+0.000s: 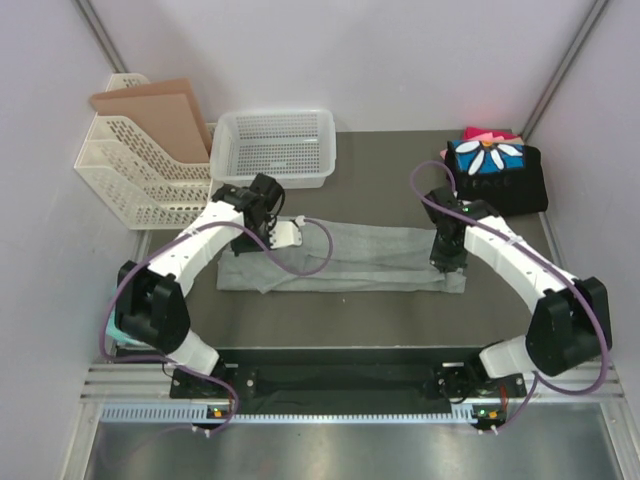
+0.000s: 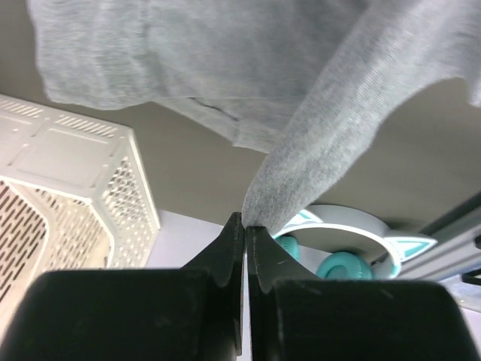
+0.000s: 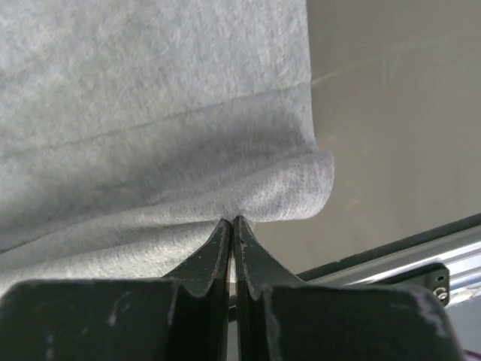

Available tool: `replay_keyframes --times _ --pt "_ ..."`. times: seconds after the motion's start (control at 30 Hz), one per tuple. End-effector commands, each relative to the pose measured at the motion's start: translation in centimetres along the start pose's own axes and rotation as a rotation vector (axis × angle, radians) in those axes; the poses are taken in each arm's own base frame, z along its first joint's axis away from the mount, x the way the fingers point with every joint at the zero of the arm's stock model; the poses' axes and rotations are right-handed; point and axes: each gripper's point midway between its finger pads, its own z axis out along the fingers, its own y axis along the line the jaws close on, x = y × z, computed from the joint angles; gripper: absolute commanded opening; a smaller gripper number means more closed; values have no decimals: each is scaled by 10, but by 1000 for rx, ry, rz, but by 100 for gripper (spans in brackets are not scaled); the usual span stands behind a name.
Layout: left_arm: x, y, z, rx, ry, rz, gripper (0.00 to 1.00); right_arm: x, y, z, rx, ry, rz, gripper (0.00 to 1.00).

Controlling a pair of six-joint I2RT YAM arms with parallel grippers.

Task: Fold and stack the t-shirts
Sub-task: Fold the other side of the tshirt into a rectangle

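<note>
The light heather-grey t-shirt (image 1: 360,255) lies as a long folded band across the middle of the table. My left gripper (image 1: 250,238) is shut on its left end; in the left wrist view a pinched strip of the grey t-shirt (image 2: 316,143) rises from the closed fingertips (image 2: 246,226). My right gripper (image 1: 447,262) is shut on the right end; in the right wrist view a rounded fold of the grey t-shirt (image 3: 188,128) sits at the closed fingertips (image 3: 231,223). A stack of folded t-shirts (image 1: 495,172), black with a blue panel and white daisy over pink and red ones, lies at the back right.
A white mesh basket (image 1: 275,146) stands at the back centre. A white file rack (image 1: 140,170) with brown card stands at the back left. Teal and white headphones (image 2: 346,241) lie off the table's left edge. The metal rail (image 1: 330,385) runs along the near edge.
</note>
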Motion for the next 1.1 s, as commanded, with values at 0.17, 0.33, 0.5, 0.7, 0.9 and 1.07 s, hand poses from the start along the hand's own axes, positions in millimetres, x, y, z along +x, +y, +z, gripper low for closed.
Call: replay_keyframes --times 0.17,0.33,0.5,0.7,0.9,1.07 --pt "9 50 26 -65 55 -18 0 -39 -4 16 39 -61 14 0" --pt "12 72 40 -65 79 -60 0 -49 -2 25 53 -51 16 0" --pt "1 90 41 -79 61 -69 0 -64 4 28 50 -61 15 0" --pt "-8 104 50 -104 54 -100 0 -74 10 40 61 -43 3 5" --pt "-3 120 49 -187 56 -146 40 -87 4 50 121 -41 11 35" --pt "7 157 10 -384 35 -238 62 -119 -17 32 248 -141 46 56"
